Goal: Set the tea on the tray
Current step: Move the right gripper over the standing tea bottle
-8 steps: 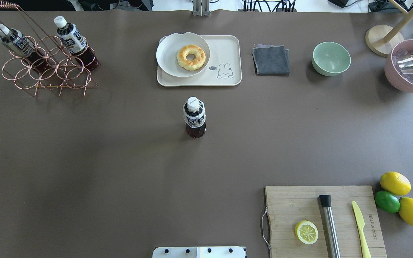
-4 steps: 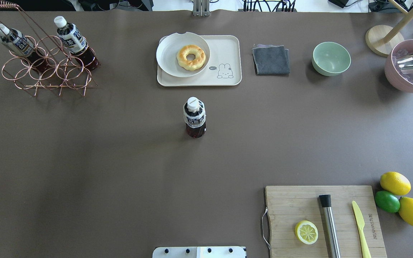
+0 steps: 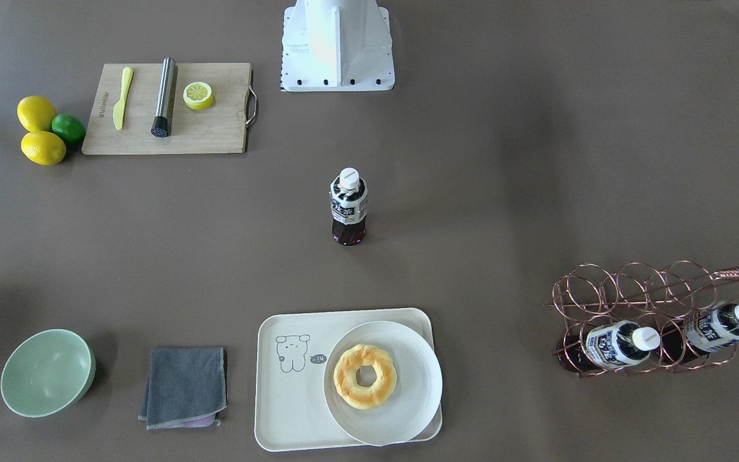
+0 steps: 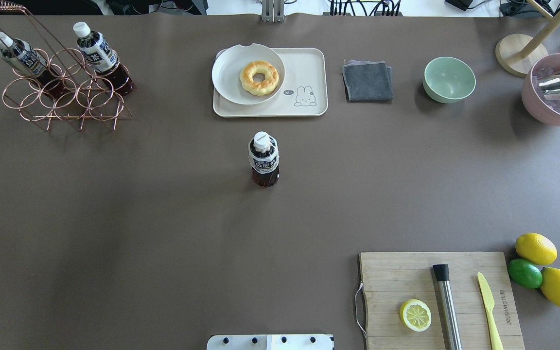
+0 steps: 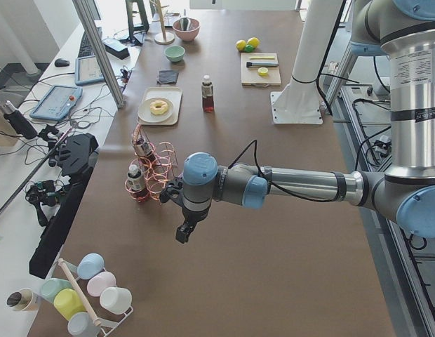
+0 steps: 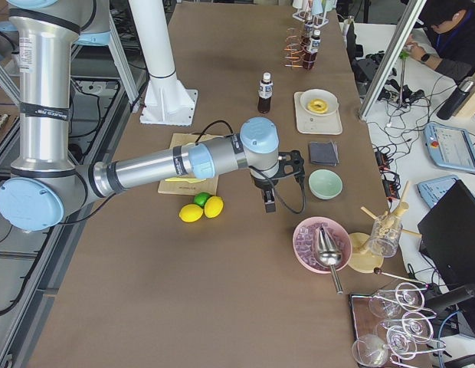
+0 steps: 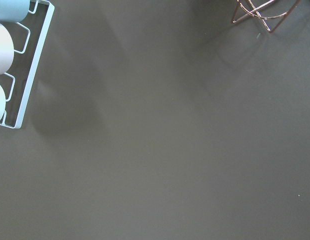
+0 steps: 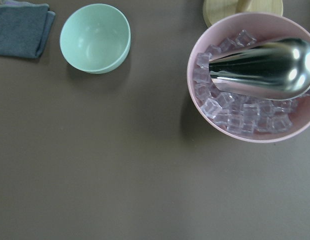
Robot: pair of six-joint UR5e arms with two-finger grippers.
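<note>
We see no change: the tea (image 4: 263,159) stands at the overhead frame's centre, below the tray (image 4: 310,61), so picking has not started. Whether the left gripper (image 5: 182,234) or the right gripper (image 6: 269,202) is open, we cannot tell.

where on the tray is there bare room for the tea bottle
The tray is bare on its half toward the grey cloth, around the cartoon drawing. The plate with the doughnut crowds the other half. The table strip between the tea and the tray is open for passing.
</note>
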